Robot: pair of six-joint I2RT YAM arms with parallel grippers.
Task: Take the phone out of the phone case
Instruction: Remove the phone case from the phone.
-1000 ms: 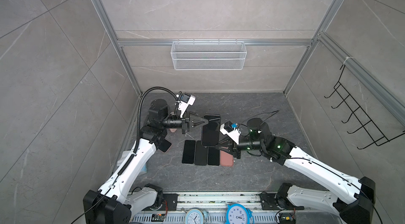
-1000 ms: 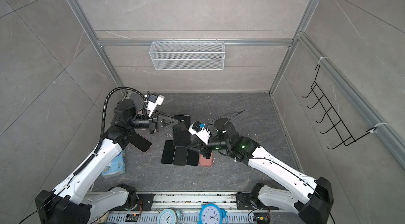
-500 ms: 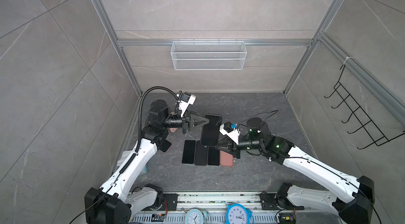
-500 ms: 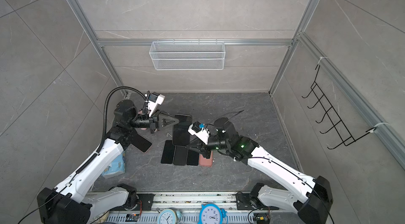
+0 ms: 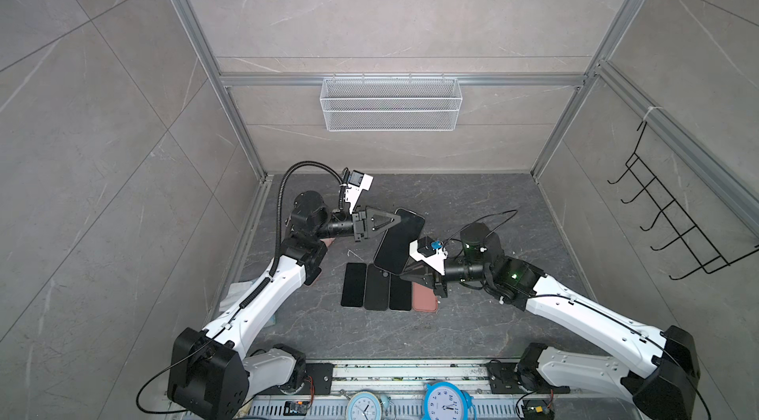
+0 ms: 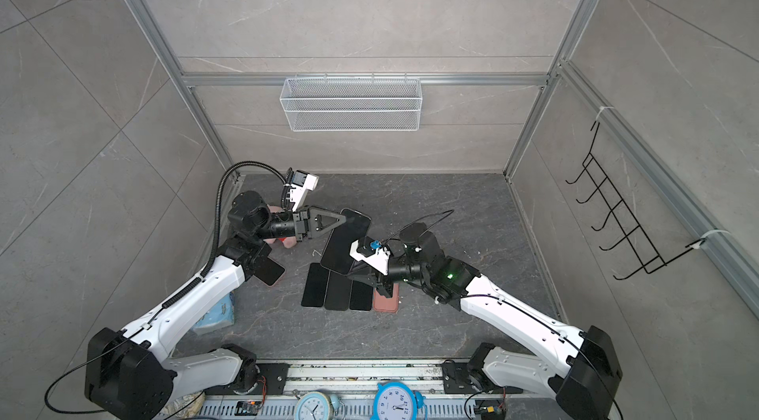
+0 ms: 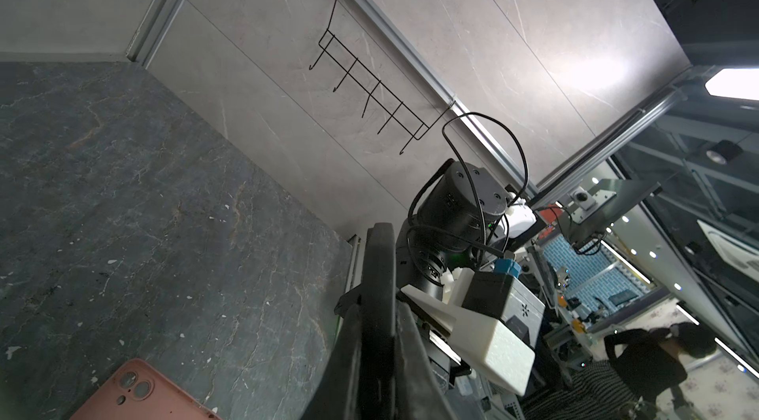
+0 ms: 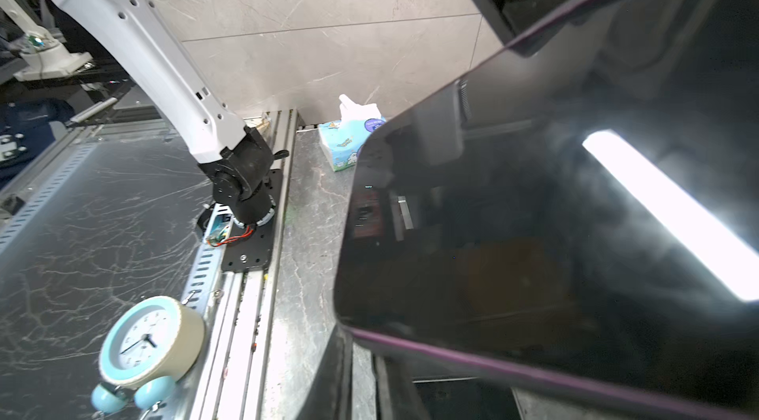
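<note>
Since a second ago the phone (image 5: 399, 240) has tipped further off square, and the right gripper (image 5: 405, 271) has edged in at its lower corner with the jaws drawing closer; the left gripper (image 5: 396, 220) has shifted further and turned. The phone hangs in the air between the two arms, above the desk (image 5: 472, 200), screen up. The purple rim of its case (image 8: 451, 356) shows along its edges, so it is not out yet. The left jaws are clamped on the upper corner, seen edge-on in the left wrist view, likely as the anchor. The right jaws are nearly together on the opposite corner; their tips hide behind the phone, so whether they pinch only the rim I cannot tell. Gripping diagonal corners probably lets one arm peel while the other holds. Just below, a row (image 5: 376, 286) of three dark slabs and a pink case (image 5: 425, 298) lie flat on the desk.
</note>
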